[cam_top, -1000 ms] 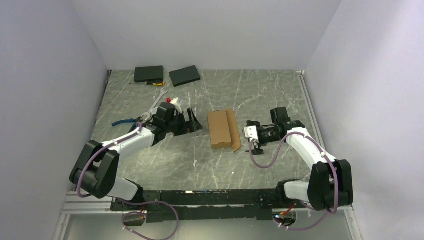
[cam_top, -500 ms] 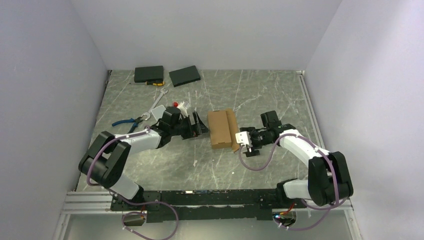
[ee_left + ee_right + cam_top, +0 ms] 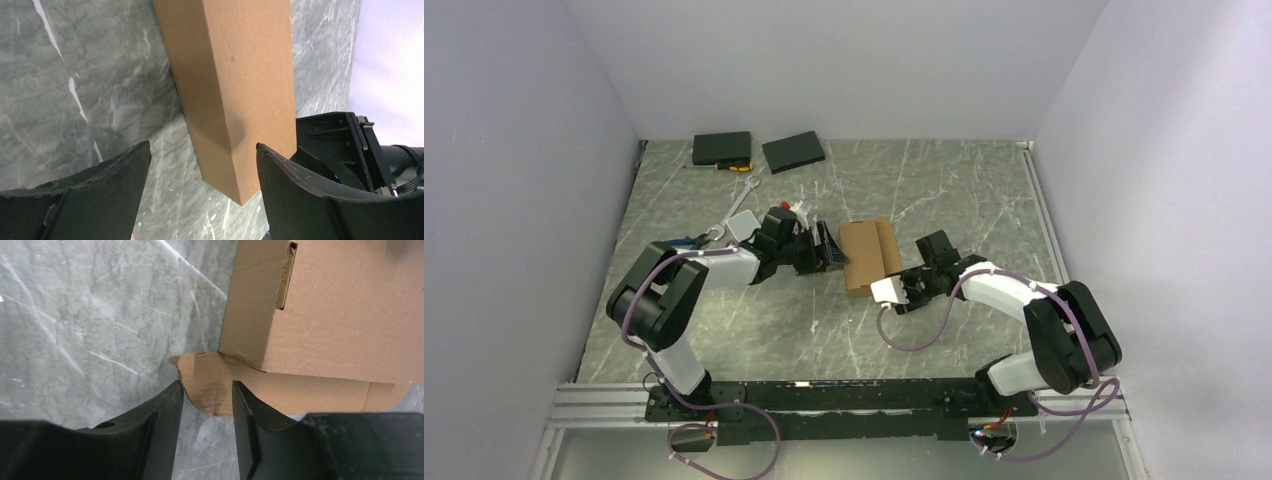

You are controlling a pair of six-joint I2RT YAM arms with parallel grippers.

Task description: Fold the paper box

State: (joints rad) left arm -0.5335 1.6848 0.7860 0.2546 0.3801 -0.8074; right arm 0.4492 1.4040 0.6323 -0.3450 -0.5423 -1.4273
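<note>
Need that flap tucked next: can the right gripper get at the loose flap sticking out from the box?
Probably yes. The flap lies on the table, its rounded end between the open jaws of the right gripper, nothing in the way. Lying flat, it may be awkward to pinch.

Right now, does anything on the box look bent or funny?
Yes. One rounded flap of the paper box is not tucked in. It sticks out onto the table at the box's corner, wrinkled near the fold, with its tip between the right jaws.
</note>
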